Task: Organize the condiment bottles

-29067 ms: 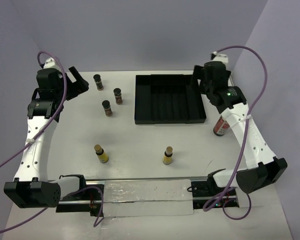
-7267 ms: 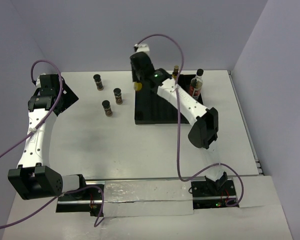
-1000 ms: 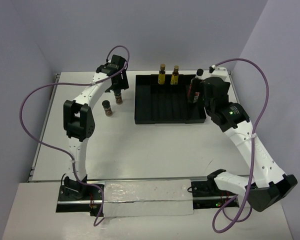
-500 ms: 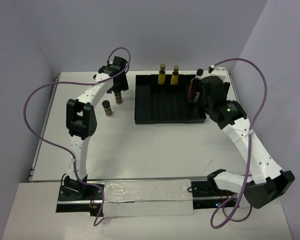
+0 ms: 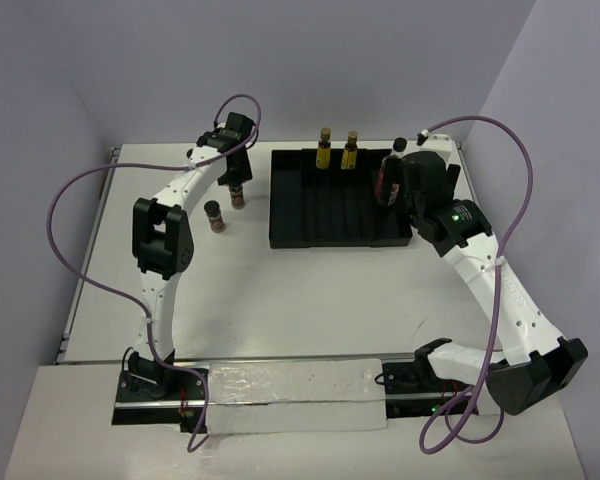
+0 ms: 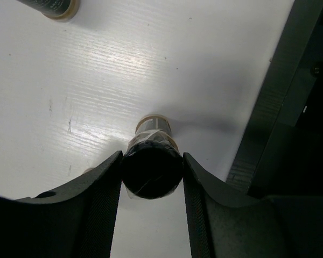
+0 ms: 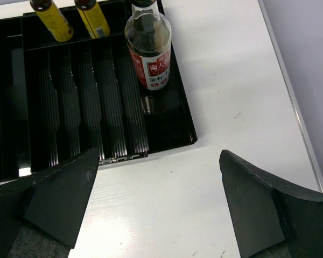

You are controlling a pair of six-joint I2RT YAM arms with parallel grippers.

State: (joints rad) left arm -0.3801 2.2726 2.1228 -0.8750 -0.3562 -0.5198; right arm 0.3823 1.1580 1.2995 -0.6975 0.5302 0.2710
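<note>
Two yellow bottles (image 5: 324,155) and a red-labelled bottle (image 7: 149,48) stand in the tray (image 5: 320,215), upper centre; left gripper (image 6: 152,156) seemingly clamps a dark bottle (image 6: 152,174) outside, upper left; a second dark bottle (image 5: 213,215) waits; right gripper (image 7: 159,155) gapes empty.

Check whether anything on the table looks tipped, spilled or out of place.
Nothing stands out. The two yellow bottles and the red-label bottle stand upright in the tray; the left hand grips an upright brown bottle outside it.
</note>
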